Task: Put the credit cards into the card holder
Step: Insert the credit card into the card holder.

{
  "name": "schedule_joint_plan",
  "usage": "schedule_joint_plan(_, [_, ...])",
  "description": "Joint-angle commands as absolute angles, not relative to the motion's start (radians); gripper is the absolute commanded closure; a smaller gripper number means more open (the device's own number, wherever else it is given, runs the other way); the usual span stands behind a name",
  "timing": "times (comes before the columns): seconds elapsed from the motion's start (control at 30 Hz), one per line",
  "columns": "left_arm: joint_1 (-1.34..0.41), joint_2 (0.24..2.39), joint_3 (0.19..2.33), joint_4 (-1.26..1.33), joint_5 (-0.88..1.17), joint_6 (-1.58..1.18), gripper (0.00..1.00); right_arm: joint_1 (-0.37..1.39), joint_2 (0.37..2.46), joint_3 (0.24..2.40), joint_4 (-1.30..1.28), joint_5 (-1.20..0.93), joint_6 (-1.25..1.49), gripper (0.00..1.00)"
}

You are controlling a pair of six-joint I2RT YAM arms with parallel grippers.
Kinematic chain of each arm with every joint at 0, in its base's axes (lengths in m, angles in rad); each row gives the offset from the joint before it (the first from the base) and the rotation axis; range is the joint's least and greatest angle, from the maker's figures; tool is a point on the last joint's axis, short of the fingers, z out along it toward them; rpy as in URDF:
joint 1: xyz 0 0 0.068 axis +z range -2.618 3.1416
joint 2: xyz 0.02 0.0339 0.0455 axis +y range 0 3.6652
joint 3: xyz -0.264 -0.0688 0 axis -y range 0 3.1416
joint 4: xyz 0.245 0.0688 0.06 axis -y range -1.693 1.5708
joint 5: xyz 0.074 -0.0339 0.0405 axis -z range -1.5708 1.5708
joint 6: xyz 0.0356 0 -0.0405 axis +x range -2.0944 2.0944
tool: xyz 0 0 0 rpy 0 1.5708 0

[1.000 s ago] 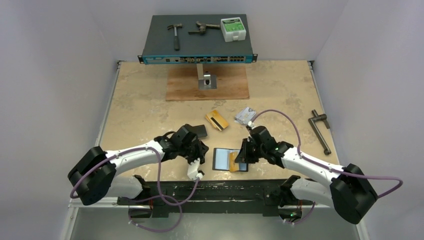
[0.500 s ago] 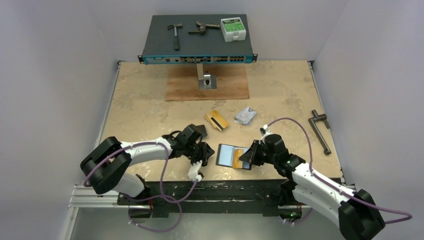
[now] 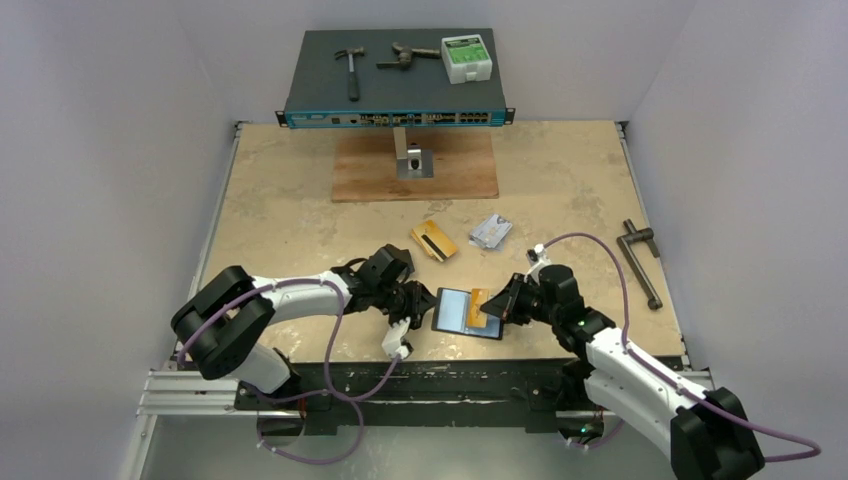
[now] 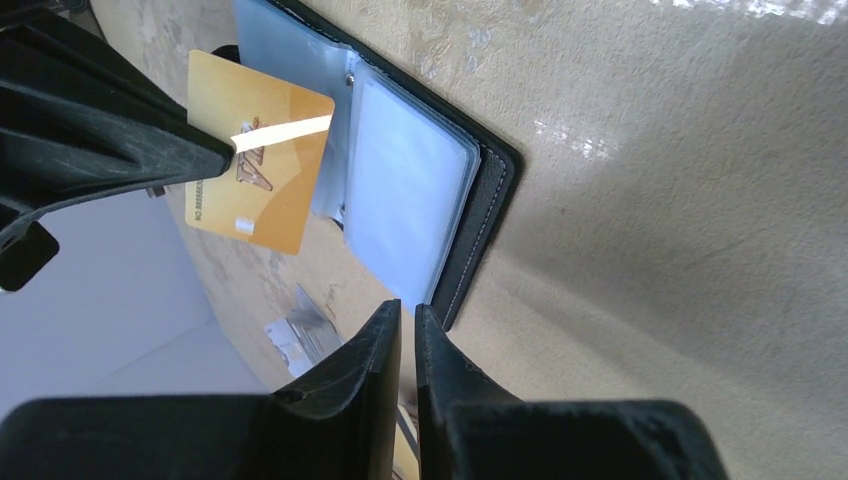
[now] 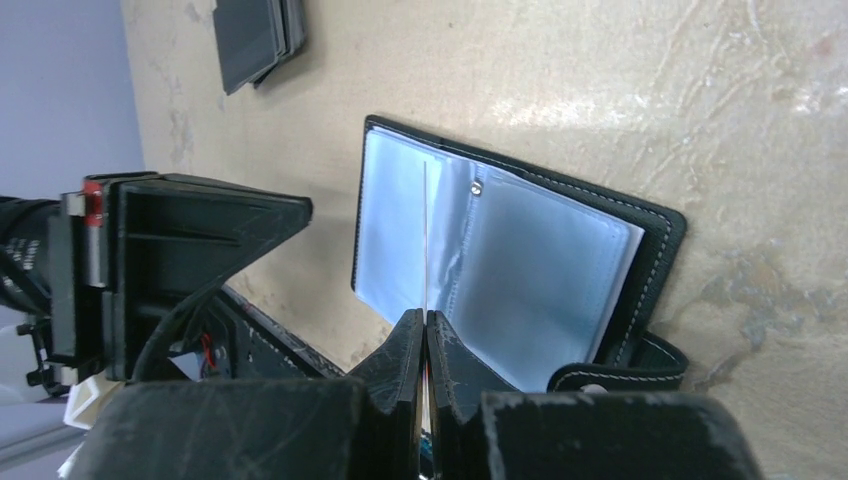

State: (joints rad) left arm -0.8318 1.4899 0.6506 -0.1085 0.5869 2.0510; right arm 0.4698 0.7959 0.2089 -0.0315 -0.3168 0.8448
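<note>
R fingers (image 3: 497,307) grip gold card (image 4: 258,150) over open holder (image 3: 466,312); L fingers (image 3: 421,304) near-shut, empty.

— Where did you see the card holder (image 3: 466,312)?
— Near the table's (image 3: 280,220) front edge, between your two grippers, lying open.
— And the loose cards?
— One pile (image 3: 434,240) at eleven o'clock of it, another pile (image 3: 491,231) at one o'clock, both farther back.

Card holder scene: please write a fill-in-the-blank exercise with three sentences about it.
1. The card holder lies ____ on the table, clear pockets up.
2. The right gripper holds a ____ card.
3. The left gripper is at the holder's ____.

Missing words: open; gold-orange; edge
</note>
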Motion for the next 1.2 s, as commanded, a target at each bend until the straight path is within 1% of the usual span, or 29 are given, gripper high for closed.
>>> schedule_joint_plan(0.0, [-0.832, 1.535, 0.695, -0.076, 0.644, 2.16, 0.89, 0.46, 0.812, 0.209, 0.075, -0.371, 0.847, 1.0])
schedule_joint_plan(0.27, [-0.832, 1.565, 0.726, -0.149, 0.656, 2.223, 0.83, 0.433, 0.837, 0.186, 0.113, -0.386, 0.85, 1.0])
schedule_joint_plan(0.6, [-0.843, 1.574, 0.726, -0.205, 0.64, 2.258, 0.82, 0.431, 0.933, 0.153, 0.19, -0.403, 0.839, 1.0])
schedule_joint_plan(1.17, [-0.881, 1.594, 0.694, -0.184, 0.611, 2.236, 0.82, 0.399, 0.946, 0.157, 0.227, -0.428, 0.842, 1.0])
